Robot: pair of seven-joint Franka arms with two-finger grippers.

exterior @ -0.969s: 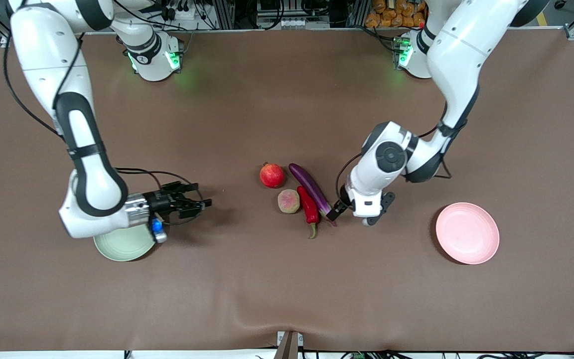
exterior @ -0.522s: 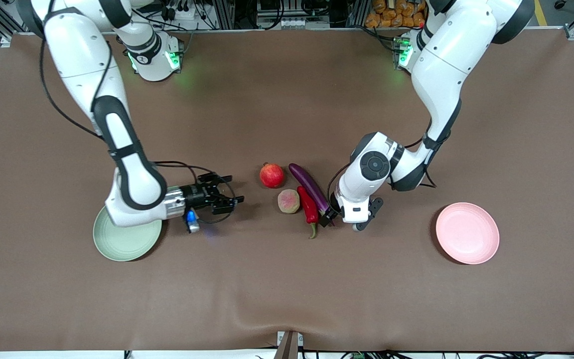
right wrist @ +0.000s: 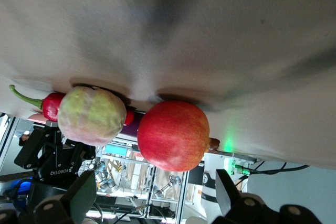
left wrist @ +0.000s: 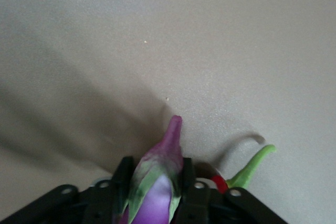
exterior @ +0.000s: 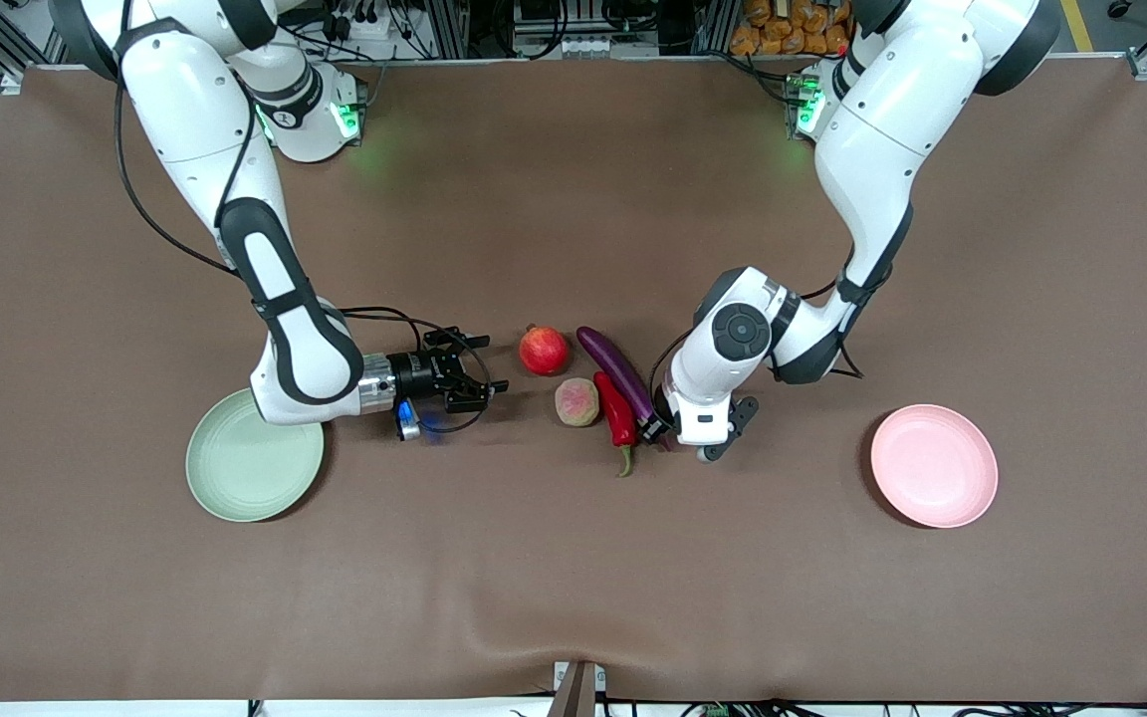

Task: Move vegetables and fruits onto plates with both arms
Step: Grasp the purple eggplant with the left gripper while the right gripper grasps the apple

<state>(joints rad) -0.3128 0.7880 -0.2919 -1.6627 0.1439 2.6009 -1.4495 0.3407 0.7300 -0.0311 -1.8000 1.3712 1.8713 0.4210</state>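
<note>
The purple eggplant lies on the table beside the red chili. The pale yellow-green fruit and the red pomegranate lie on the chili's side toward the right arm's end. My left gripper is low at the eggplant's stem end; in the left wrist view the fingers press both sides of the eggplant, with the chili's stem beside it. My right gripper is open and empty, close to the pomegranate, with the pale fruit beside it.
The pale green plate lies near the right arm's elbow, toward the right arm's end. The pale pink plate lies toward the left arm's end. Brown cloth covers the table.
My right arm has swung from over the green plate toward the pomegranate, gripper open. My left gripper has slid in onto the eggplant's stem end.
</note>
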